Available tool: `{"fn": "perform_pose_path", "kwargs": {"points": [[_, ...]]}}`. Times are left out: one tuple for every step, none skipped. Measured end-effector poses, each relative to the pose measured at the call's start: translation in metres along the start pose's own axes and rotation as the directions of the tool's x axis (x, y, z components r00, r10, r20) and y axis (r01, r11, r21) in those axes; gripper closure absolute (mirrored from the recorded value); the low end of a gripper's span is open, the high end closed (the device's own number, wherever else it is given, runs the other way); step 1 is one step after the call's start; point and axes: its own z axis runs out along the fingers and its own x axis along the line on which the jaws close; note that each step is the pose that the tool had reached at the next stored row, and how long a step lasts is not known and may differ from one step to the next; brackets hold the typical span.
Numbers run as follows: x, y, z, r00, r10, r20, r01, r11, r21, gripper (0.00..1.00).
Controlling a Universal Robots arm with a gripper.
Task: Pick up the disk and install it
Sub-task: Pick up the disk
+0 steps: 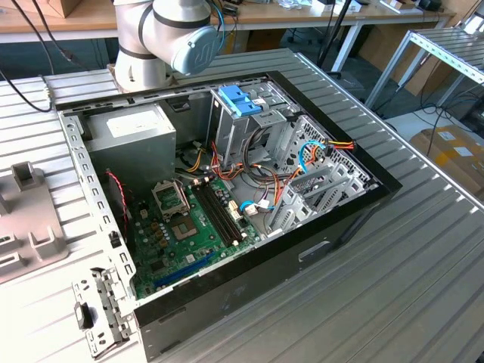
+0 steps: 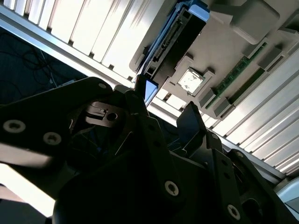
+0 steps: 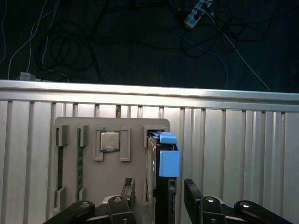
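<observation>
The disk [image 3: 164, 161] stands on edge in a slot of a grey holder tray [image 3: 112, 179], its dark body framed by a bright blue carrier with a blue tab on the end. My gripper [image 3: 159, 195] is open, one dark finger on each side of the disk, with a small gap showing at both sides. In the second wrist view the disk [image 2: 180, 42] runs away from the gripper [image 2: 163, 111], and its blue tab lies just past the fingertips [image 2: 190, 116]. The arm's base joints [image 1: 170, 34] stand behind the open computer case [image 1: 318, 249].
The holder tray also carries a processor chip [image 3: 110, 141] and memory sticks [image 3: 79, 158]. It lies on a ribbed metal table [image 3: 233, 154] near the table's edge. Inside the case are a paler blue bracket [image 1: 240, 98] on the drive cage, a grey metal box [image 1: 132, 132], a motherboard [image 1: 181, 227] and loose cables.
</observation>
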Motion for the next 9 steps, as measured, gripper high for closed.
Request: {"fn": "perform_pose_path", "kwargs": {"points": [[0.0000, 0.0000, 0.0003, 1.0000, 0.000, 0.0000, 0.000, 1.0000, 0.0001, 0.45], [-0.0002, 0.0000, 0.0005, 1.0000, 0.000, 0.0000, 0.000, 1.0000, 0.0001, 0.45], [-0.0003, 0.0000, 0.0007, 1.0000, 0.000, 0.0001, 0.000, 1.0000, 0.0000, 0.45], [-0.0005, 0.0000, 0.0011, 1.0000, 0.000, 0.0000, 0.000, 1.0000, 0.0001, 0.45], [-0.0006, -0.0001, 0.0015, 1.0000, 0.000, 0.0000, 0.000, 1.0000, -0.0001, 0.45], [-0.0006, 0.0003, 0.0023, 1.0000, 0.000, 0.0000, 0.000, 1.0000, 0.0001, 0.45], [-0.0007, 0.0012, 0.0033, 1.0000, 0.000, 0.0000, 0.000, 1.0000, 0.0001, 0.45], [-0.0006, 0.0017, 0.0040, 1.0000, 0.000, 0.0000, 0.000, 1.0000, 0.0000, 0.45], [-0.0006, 0.0020, 0.0046, 1.0000, 0.000, 0.0000, 0.000, 1.0000, 0.0001, 0.45]]}}
